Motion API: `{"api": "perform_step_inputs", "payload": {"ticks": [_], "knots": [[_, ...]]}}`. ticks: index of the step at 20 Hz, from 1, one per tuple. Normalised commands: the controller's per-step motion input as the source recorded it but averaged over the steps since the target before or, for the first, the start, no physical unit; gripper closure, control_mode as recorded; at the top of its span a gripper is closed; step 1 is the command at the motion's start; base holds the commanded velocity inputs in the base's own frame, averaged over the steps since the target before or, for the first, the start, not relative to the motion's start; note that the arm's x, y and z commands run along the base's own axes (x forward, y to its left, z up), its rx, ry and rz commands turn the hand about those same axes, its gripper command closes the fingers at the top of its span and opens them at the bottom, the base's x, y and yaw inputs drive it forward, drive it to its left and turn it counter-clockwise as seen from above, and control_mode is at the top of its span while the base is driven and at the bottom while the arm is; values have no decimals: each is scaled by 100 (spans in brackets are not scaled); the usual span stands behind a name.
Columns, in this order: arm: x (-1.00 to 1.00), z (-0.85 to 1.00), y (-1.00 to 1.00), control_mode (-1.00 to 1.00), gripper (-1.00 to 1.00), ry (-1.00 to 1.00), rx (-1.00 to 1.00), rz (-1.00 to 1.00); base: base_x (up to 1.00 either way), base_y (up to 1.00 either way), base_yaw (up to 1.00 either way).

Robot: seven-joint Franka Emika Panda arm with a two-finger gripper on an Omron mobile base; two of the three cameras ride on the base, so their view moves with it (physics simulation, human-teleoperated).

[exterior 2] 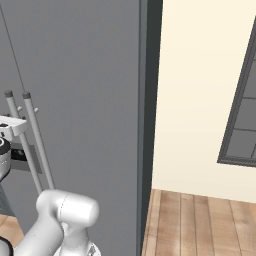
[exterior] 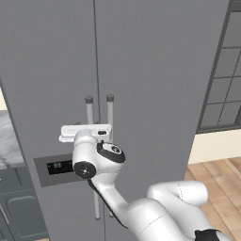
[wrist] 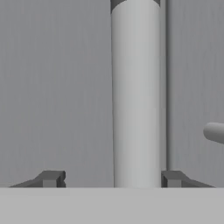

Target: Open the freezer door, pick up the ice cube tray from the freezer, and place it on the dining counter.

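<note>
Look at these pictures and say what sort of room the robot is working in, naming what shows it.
Most likely a home kitchen: a tall grey two-door fridge with silver bar handles and a dark dispenser panel, a marble counter over dark cabinets beside it, wood flooring and a window.

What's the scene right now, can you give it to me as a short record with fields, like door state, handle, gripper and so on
freezer door: shut, dark dispenser panel on it
handle: vertical silver bar, standing between the two fingertips in the hand view
gripper: open, fingertips either side of the bar with a gap on the left side, not yet closed on it
neighbouring door: plain grey, shut, its own bar handle beside the first
ice cube tray: hidden behind the shut door
surroundings: cream wall, dark-framed window, wooden floor
</note>
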Motion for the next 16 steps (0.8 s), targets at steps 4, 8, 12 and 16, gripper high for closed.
{"api": "perform_step_inputs", "payload": {"ticks": [4, 8, 12, 16], "knots": [[0, 0, 0, -100, 100, 0, 0, 0, 0, 0, 0], [0, 0, 0, -100, 100, 0, 0, 0, 0, 0, 0], [0, 0, 0, -100, 100, 0, 0, 0, 0, 0, 0], [-1, 0, 0, -100, 100, 0, 0, 0, 0, 0, 0]]}}
